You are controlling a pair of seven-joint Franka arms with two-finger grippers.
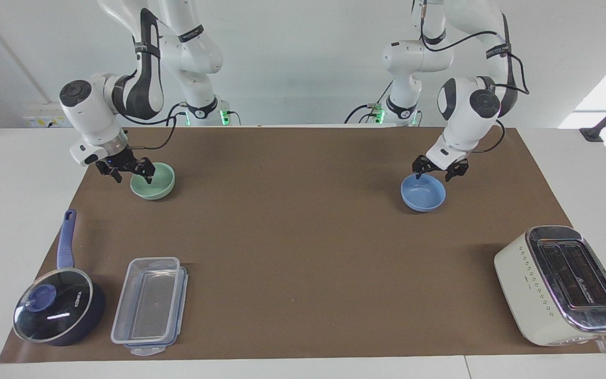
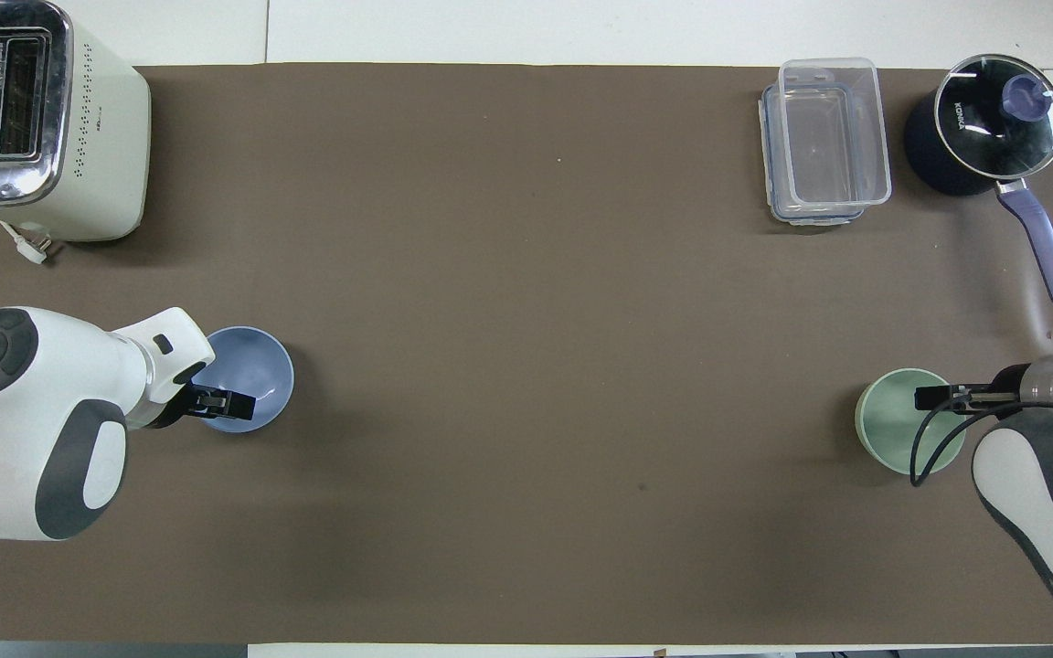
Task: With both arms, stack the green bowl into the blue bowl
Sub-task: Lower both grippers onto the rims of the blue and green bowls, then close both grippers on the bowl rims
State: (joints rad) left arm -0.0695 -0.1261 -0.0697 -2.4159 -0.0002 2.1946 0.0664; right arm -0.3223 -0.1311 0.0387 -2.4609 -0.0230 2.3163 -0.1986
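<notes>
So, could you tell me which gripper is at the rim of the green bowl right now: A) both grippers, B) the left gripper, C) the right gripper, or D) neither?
C: the right gripper straddles the rim of the green bowl at the right arm's end, while the left gripper is at the blue bowl.

I see the green bowl point(image 1: 152, 180), pale mint and plain, sitting upright on the brown mat at the right arm's end of the counter. The blue bowl point(image 1: 423, 192), a periwinkle match in size, sits upright and empty toward the left arm's end, well apart from it.
</notes>
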